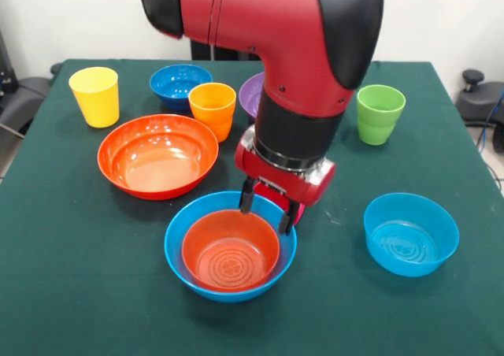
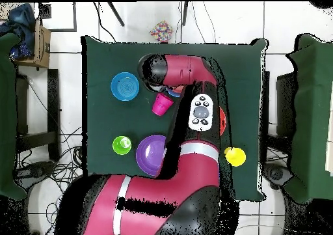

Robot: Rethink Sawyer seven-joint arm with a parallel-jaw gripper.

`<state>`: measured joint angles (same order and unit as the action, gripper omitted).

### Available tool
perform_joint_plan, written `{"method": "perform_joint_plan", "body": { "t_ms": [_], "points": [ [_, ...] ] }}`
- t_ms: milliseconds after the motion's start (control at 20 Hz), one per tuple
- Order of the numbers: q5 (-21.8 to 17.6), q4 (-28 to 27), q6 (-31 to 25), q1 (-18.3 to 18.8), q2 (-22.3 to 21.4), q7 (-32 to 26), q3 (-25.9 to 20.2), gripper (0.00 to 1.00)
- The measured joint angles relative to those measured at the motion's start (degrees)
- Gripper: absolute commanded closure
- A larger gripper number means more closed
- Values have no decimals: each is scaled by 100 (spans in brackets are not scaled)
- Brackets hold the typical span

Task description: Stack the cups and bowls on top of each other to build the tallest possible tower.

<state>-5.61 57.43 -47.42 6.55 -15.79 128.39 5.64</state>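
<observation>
A dark green cloth-covered table (image 1: 71, 293) fills the front view, with glossy plastic cups and bowls spread across it. At the far left stands a small yellow plastic cup (image 1: 95, 96), upright and apart from the rest. Just right of it and nearer lies a large orange plastic bowl (image 1: 157, 156), open side up. Behind that bowl, at the far side, sits a small dark-blue plastic bowl (image 1: 175, 83), and just beside it to the right stands an orange plastic cup (image 1: 213, 109), upright near the large orange bowl's far rim. Toward the near middle rests a large light-blue plastic bowl (image 1: 201, 257) with a smaller orange plastic bowl (image 1: 230, 250) nested inside it. The red and black robot arm (image 1: 276, 25) comes down from above, and its gripper (image 1: 268, 205) hangs over the far right rim of this nested pair, its two dark fingers (image 1: 246, 197) pinching a magenta-pink plastic cup (image 1: 272, 197), which is mostly hidden in the front view but shows tilted in the overhead view. A large purple plastic bowl (image 1: 252, 94) peeks out behind the arm. Right of the arm stands a light green plastic cup (image 1: 379, 113), upright at the far side. At the near right sits a smaller light-blue plastic bowl (image 1: 410, 234), alone and open side up.
</observation>
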Motion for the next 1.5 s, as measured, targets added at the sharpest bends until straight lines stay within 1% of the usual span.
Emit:
{"method": "perform_joint_plan", "body": {
  "t_ms": [50,200,250,550,900,1500],
  "points": [
    [1,-2,-195,-9,-89,0,1,0],
    [5,-4,-379,-24,-172,0,0,0],
    [11,-5,-530,-43,-245,0,1,0],
    [127,-16,-874,-119,-435,0,2,0],
    [219,-15,-914,-269,-547,0,3,0],
    [236,-15,-914,-705,-590,0,158,0]
  ]
}}
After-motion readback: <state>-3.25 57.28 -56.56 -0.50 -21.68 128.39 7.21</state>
